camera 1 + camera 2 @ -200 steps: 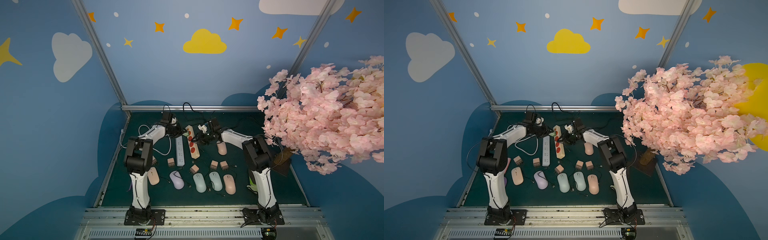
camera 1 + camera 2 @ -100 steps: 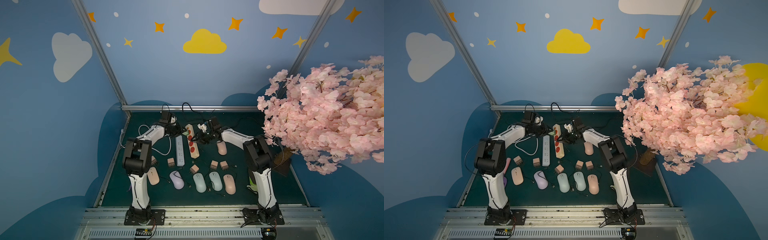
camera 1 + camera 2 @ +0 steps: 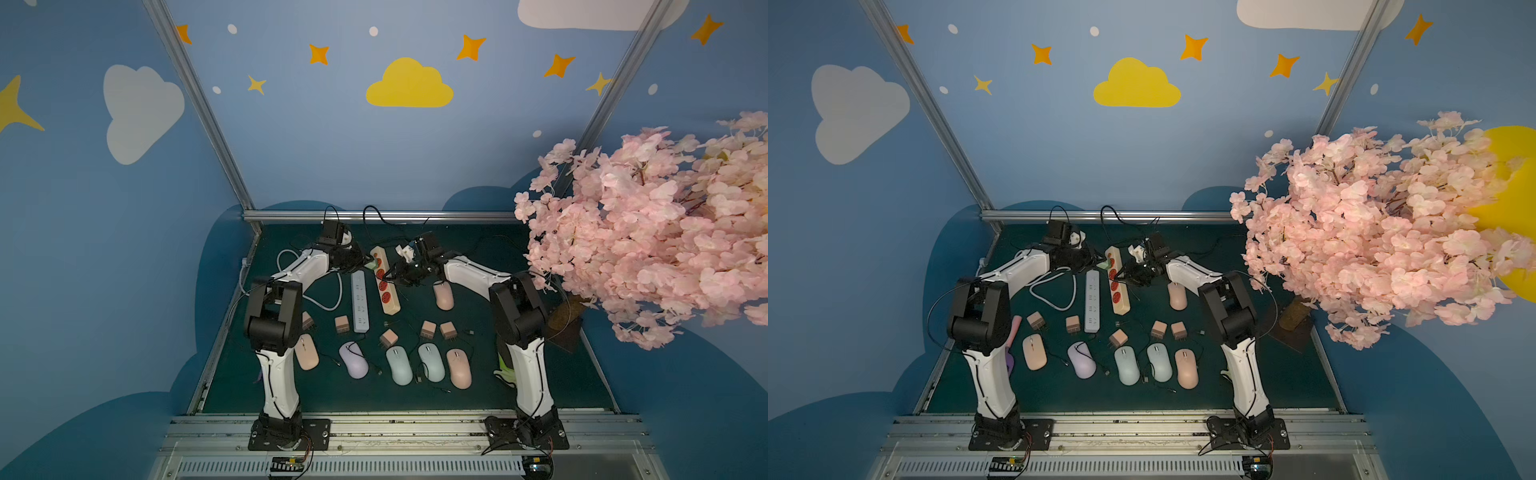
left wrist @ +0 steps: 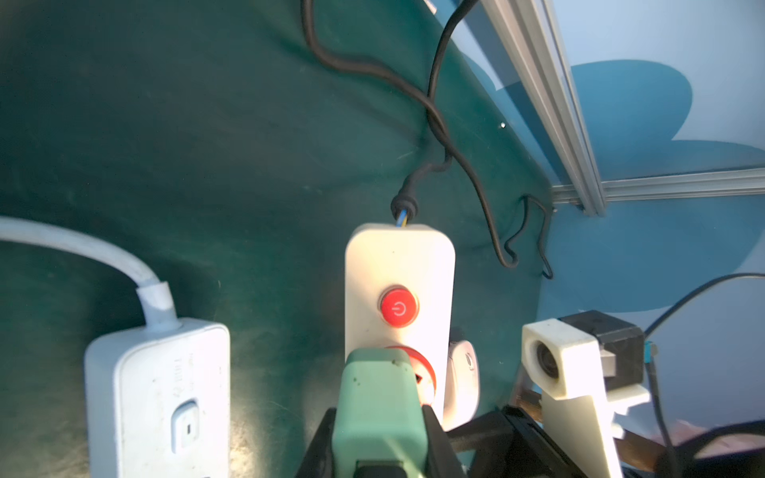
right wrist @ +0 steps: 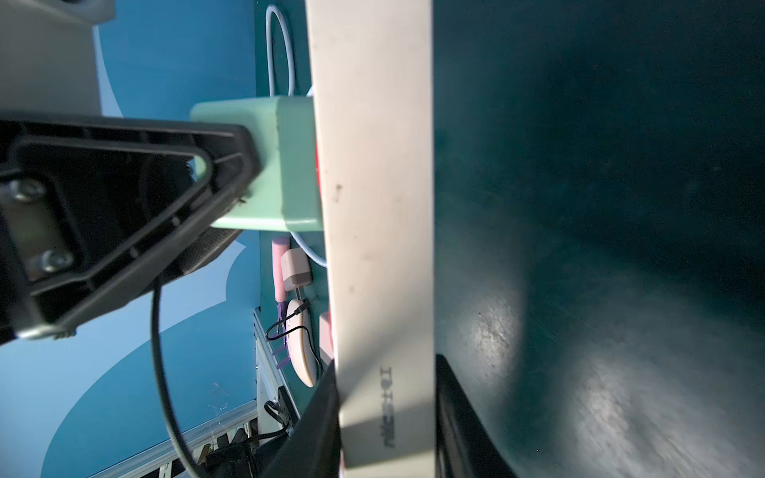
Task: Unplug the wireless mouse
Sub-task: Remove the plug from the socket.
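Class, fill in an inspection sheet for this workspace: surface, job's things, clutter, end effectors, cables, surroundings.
Surface: dark green mat, no spills seen.
Job's things: green charger plug seated in the end socket of the cream power strip, next to its red switch.
Clutter: row of pastel mice; small adapter cubes; white power strip.
End effectors: left end effector shut on the green charger plug; right end effector shut on the cream power strip.
Cables: black cord leaves the cream power strip; white cord leaves the white power strip.
Surroundings: pink blossom tree; blue walls, yellow cloud.
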Action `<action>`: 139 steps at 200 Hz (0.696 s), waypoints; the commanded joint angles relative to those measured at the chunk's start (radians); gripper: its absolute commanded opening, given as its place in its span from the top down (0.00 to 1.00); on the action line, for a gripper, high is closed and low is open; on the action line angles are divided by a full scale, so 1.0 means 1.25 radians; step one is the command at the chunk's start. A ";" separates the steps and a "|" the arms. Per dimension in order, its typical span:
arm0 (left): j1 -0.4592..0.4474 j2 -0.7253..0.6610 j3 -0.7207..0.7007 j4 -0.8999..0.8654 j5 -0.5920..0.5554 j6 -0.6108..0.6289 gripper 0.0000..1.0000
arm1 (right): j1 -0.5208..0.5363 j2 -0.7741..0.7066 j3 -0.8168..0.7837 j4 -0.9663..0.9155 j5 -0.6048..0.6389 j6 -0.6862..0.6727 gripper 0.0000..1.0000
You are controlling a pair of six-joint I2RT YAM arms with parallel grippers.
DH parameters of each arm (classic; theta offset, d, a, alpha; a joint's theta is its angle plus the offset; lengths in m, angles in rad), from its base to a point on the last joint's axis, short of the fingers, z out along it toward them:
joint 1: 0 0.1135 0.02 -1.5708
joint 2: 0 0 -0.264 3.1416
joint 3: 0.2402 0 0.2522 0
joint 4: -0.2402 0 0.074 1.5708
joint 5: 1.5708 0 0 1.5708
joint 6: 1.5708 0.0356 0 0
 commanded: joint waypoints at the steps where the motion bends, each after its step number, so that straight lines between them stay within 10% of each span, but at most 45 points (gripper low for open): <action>1: -0.057 -0.041 0.121 -0.129 -0.184 0.165 0.96 | -0.012 -0.014 -0.007 -0.053 0.063 0.001 1.00; 79: 0.044 -0.044 -0.037 0.179 0.145 -0.093 0.96 | -0.016 -0.017 -0.025 -0.026 0.052 0.015 1.00; 139: -0.049 -0.054 0.136 -0.170 -0.215 0.233 0.96 | -0.016 -0.017 -0.026 -0.028 0.058 0.014 1.00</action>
